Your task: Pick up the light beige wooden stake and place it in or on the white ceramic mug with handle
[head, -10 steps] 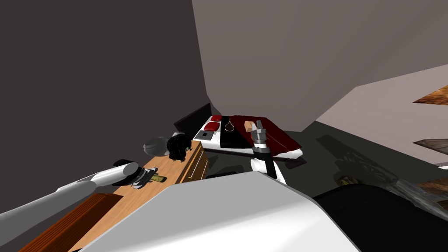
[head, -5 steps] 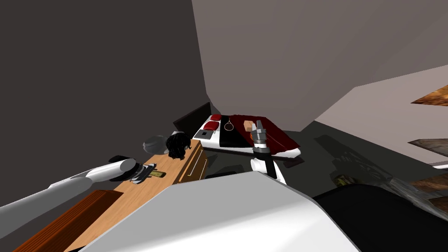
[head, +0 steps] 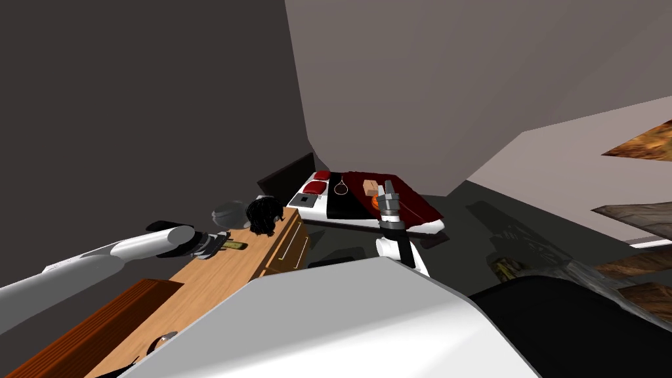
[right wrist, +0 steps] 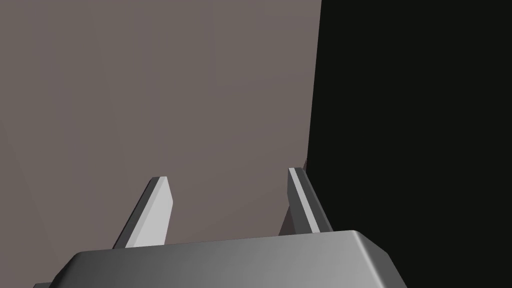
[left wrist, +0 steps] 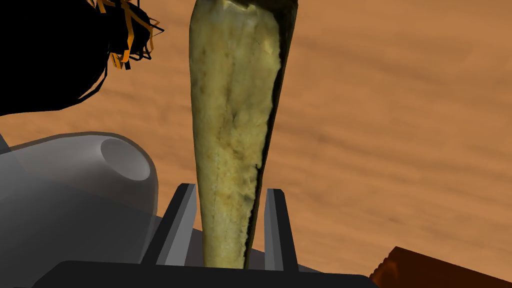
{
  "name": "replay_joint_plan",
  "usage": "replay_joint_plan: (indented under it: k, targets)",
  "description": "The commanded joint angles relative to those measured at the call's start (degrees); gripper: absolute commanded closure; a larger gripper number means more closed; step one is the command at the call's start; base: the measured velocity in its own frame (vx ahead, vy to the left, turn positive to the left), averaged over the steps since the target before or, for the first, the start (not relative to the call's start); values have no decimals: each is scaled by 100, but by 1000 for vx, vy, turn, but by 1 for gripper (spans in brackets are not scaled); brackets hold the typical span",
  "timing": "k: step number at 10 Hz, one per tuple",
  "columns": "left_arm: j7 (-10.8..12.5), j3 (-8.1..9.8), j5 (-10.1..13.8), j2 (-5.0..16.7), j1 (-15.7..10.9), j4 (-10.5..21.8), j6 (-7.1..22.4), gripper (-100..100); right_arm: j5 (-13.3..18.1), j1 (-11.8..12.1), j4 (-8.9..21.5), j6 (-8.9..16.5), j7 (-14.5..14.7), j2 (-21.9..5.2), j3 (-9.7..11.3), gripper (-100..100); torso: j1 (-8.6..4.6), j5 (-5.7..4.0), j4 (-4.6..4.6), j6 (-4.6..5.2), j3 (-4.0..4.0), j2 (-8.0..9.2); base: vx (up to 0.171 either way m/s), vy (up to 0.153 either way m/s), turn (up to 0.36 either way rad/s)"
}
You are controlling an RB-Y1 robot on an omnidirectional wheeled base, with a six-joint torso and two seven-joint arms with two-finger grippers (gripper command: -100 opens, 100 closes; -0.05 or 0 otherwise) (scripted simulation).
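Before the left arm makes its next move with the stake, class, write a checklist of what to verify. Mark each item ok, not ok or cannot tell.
1. Grip: the left gripper presses both sides of the stake: ok.
2. Target found: the grey mug sits beside the gripper: ok.
3. Stake over the mug: it points past the mug, alongside it: not ok.
4. Stake lifted off the wooden top: cannot tell.
5. Black tangled object is apart from the stake, though close: ok.
6. Right gripper is open and empty: ok.
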Motion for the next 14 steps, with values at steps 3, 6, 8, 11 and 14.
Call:
replay_joint_plan:
  k: [3, 6, 8, 11, 14]
  targets:
    - [-219, 490, 20, 26, -292, 397, 137, 100, 0, 1, 0, 0, 0, 0, 0, 0, 17, -2, 1, -4, -4, -9, -21, -48, -18]
    - [-252, 957, -50, 105, -493, 540, 226, 100, 0, 0, 0, 0, 0, 0, 0, 0, -10, -11, 7, 8, 0, -9, -11, -74, -47]
    - [-280, 1278, -102, 133, -593, 622, 281, 100, 0, 1, 0, 0, 0, 0, 0, 0, -15, -11, 8, 6, -1, -11, 6, -72, -32]
    - [-316, 1686, -165, 151, -688, 710, 343, 100, 0, 1, 0, 0, 0, -1, -1, 0, -32, -42, 28, 51, 0, -30, 12, -41, -30]
    - [-412, 2170, -323, 148, -858, 903, 492, 100, 0, 1, 0, 0, 0, -1, -1, 0, -60, -64, 34, 86, -17, -70, 41, -50, -48]
